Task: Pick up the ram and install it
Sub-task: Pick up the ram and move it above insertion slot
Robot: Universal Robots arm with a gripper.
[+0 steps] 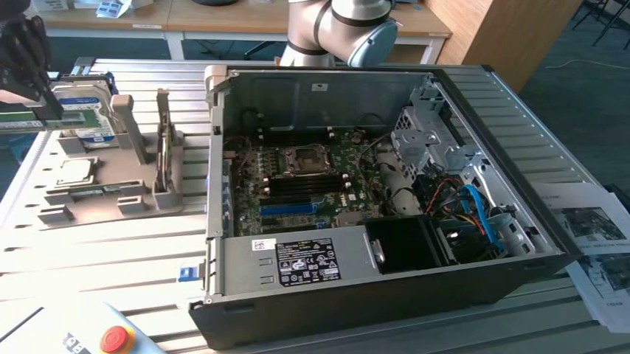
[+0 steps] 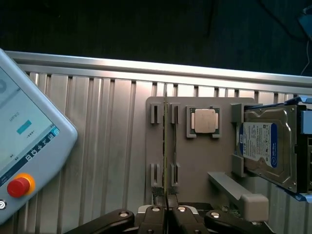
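Note:
The ram is a slim green stick seen edge-on in the wrist view. It runs out from my gripper, whose black fingers are shut on its middle. It lines up over the slotted posts of the grey parts holder. At the exterior view's far left, my gripper hangs above the table with the green ram under it. The open computer case lies to the exterior view's right, with its motherboard exposed.
A silver hard drive and a square processor chip sit on the grey holder. A teach pendant with a red button lies near the table's edge. Papers lie beyond the case.

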